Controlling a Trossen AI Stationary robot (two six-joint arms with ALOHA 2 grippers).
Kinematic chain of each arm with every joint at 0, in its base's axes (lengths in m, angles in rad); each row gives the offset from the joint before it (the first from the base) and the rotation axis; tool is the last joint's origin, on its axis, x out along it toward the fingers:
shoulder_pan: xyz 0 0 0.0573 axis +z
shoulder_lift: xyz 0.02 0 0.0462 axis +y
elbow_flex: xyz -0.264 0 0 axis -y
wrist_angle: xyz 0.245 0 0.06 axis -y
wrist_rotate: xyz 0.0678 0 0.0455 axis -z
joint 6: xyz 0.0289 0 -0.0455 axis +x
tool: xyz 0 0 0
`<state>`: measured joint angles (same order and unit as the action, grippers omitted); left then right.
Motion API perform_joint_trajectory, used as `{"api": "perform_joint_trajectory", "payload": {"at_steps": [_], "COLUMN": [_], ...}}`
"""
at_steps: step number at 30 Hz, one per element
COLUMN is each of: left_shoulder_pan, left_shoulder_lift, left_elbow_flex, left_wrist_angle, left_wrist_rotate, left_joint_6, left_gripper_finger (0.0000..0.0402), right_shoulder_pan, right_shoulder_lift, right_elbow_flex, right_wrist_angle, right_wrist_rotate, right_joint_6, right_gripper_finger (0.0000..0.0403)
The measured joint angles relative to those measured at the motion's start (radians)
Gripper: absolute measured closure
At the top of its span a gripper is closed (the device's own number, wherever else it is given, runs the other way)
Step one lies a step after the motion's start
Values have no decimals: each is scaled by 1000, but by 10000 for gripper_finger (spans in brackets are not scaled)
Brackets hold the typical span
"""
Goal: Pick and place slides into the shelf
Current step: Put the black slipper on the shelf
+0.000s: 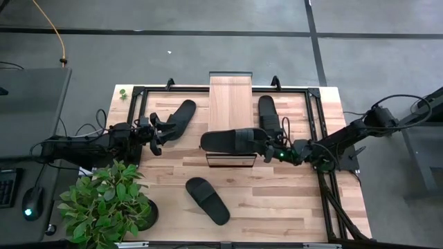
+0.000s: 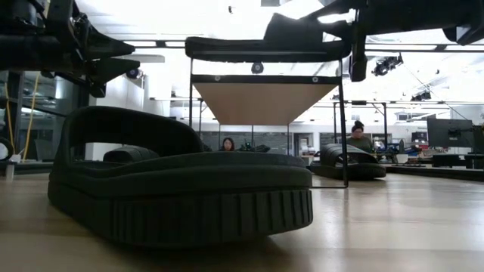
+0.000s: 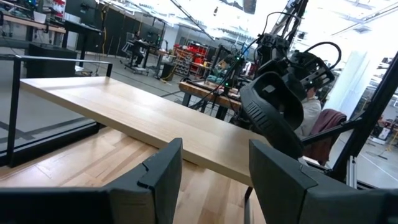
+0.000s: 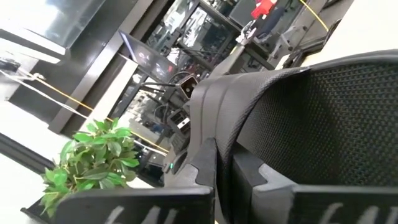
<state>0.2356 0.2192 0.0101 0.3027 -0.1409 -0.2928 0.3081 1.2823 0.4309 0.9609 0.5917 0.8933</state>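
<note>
Right gripper is clamped tight on the edge of a slide, its fingers pinched together over the sole's rim. That slide is held crosswise over the near end of the shelf, sole down over the plank top; from table height it hangs just above the plank, above the dark frame. A second slide lies on the table just right of the shelf, beside the right arm. Left gripper hovers left of the shelf with its jaws partly apart and nothing between them. A third slide lies on the table just past its fingertips, angled toward the shelf; whether they touch is unclear. The fourth slide rests alone at the table's front. A potted plant stands at the front left corner.
</note>
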Motion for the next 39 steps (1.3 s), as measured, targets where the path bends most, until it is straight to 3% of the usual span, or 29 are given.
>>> {"api": "perform_joint_trajectory", "payload": {"at_steps": [21,33,39], "left_shoulder_pan": [0,0,0], "left_shoulder_lift": [0,0,0], "left_elbow_flex": [0,0,0], "left_wrist_angle": [0,0,0], "left_wrist_rotate": [-3,-3,-2], "left_joint_6": [0,0,0], "left_gripper_finger": [234,234,234], "right_shoulder_pan": [-1,0,0], "right_shoulder_lift": [-2,1,2], "right_elbow_flex": [1,0,0], "right_wrist_angle": [-54,-104,-121], "right_wrist_rotate": [-11,15,16], "right_joint_6": [33,38,51], "right_gripper_finger": [398,303,278]}}
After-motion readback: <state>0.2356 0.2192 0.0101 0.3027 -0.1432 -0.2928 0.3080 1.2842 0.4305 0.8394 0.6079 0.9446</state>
